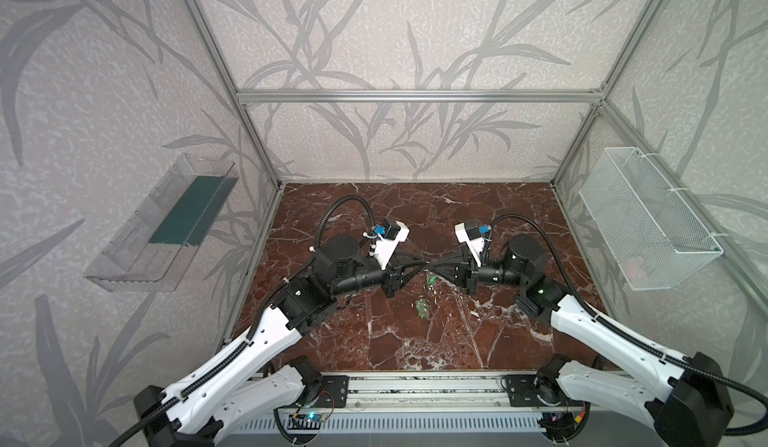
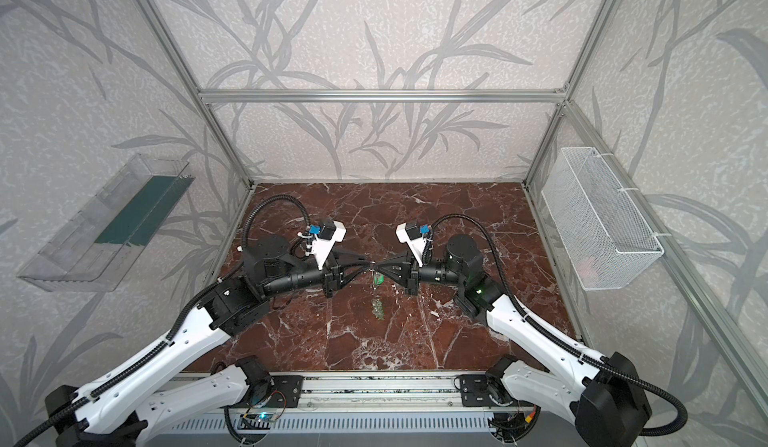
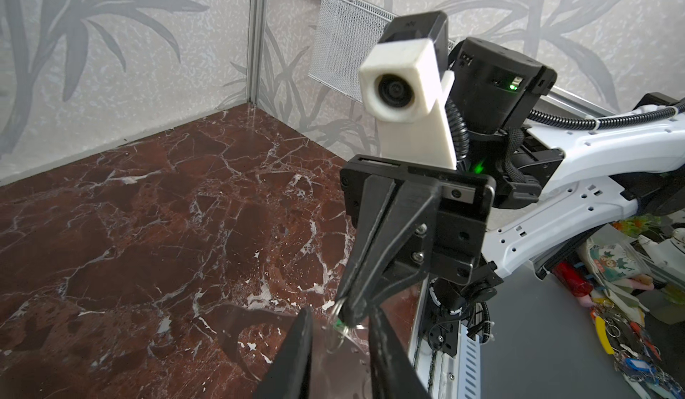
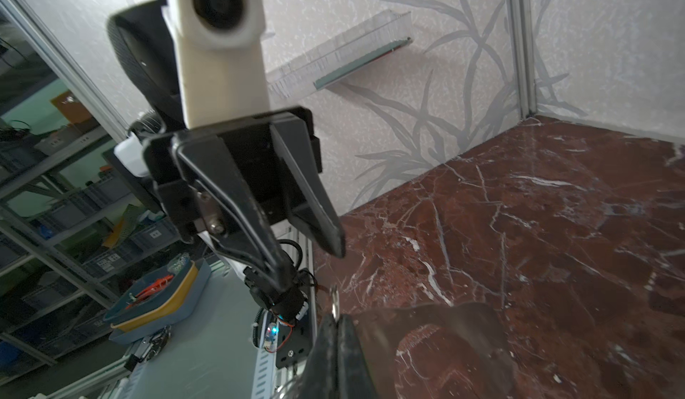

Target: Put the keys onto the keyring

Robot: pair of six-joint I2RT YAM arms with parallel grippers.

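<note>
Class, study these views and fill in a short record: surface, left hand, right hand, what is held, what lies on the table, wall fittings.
Surface: red-brown marble table
Left hand: open, tips near the right hand's
Right hand: shut on a small metal ring
Below the grip: green tag hanging
On table: small pile with green tags, nearer the front edge than the hands; keys too small to make out
Walls: clear shelf on the left, wire basket on the right
</note>
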